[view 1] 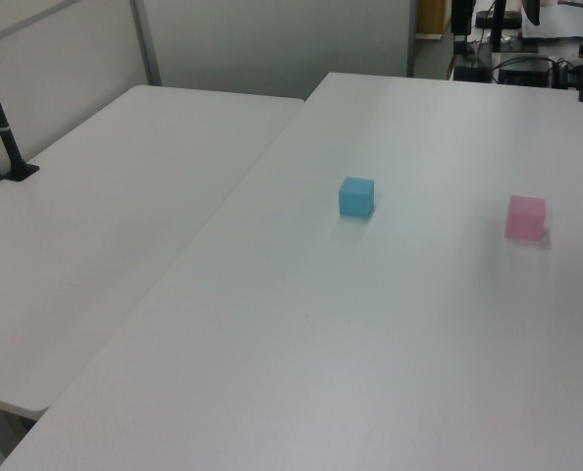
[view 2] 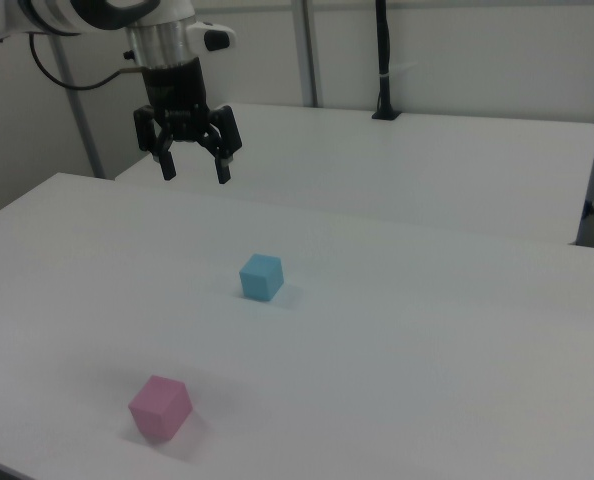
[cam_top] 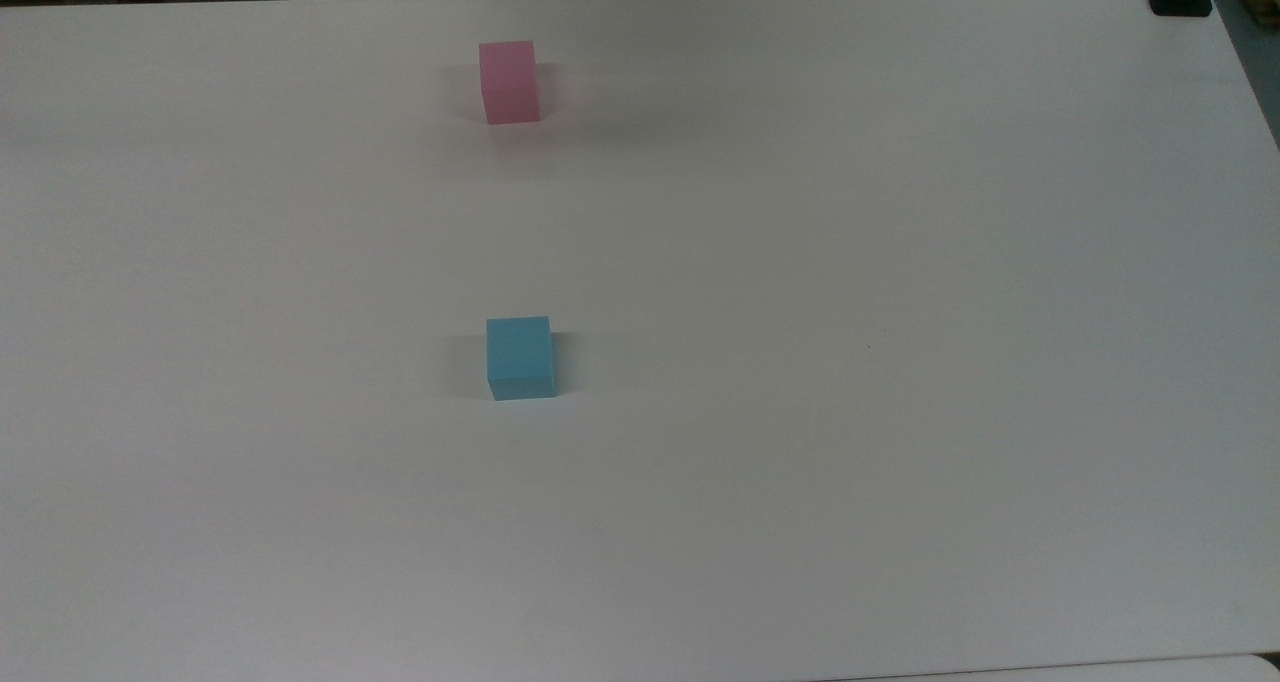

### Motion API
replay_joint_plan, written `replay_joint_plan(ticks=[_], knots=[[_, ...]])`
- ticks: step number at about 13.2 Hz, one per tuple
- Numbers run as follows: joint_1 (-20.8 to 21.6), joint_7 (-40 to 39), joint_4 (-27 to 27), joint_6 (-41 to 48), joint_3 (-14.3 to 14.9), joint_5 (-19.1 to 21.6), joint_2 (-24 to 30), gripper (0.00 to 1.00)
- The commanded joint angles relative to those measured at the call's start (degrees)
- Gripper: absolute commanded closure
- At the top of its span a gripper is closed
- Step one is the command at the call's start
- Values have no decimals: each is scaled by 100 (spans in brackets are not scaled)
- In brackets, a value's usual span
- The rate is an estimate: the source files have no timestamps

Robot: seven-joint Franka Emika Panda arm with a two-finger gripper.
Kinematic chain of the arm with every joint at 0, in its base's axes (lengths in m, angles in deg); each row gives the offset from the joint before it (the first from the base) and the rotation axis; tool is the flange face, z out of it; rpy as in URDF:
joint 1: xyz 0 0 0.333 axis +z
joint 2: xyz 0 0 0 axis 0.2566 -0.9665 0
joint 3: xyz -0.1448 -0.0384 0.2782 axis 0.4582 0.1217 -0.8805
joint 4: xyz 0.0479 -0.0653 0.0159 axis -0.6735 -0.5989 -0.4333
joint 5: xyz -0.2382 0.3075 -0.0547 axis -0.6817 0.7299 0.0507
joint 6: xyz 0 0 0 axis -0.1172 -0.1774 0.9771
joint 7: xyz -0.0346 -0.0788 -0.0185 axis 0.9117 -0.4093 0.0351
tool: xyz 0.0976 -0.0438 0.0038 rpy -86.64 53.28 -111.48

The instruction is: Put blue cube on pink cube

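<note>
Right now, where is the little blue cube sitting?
The blue cube rests on the white table, left of centre in the top view, directly below the pink cube and apart from it.

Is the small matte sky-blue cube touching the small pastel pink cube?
Apart. The top view shows bare white table between the blue cube and pink cube.

Two cubes sit on the white table (cam_top: 900, 262) — one blue cube (cam_top: 520, 358) and one pink cube (cam_top: 509, 82), well apart. Two tables stand side by side — the second table (view 1: 105, 216) lies at the left view's left. One gripper (view 2: 191, 170) hangs with two fingers spread.
</note>
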Motion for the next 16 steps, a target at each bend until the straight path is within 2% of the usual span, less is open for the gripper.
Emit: replay_joint_plan(ticks=[1,10,12,16], knots=[[91,-115,-61,104,-5,-29,-7,0],[100,-54,-53,114,-14,-2,1,0],[100,-36,-53,123,-5,190,1,0],[100,-19,-44,70,-5,200,-16,0]])
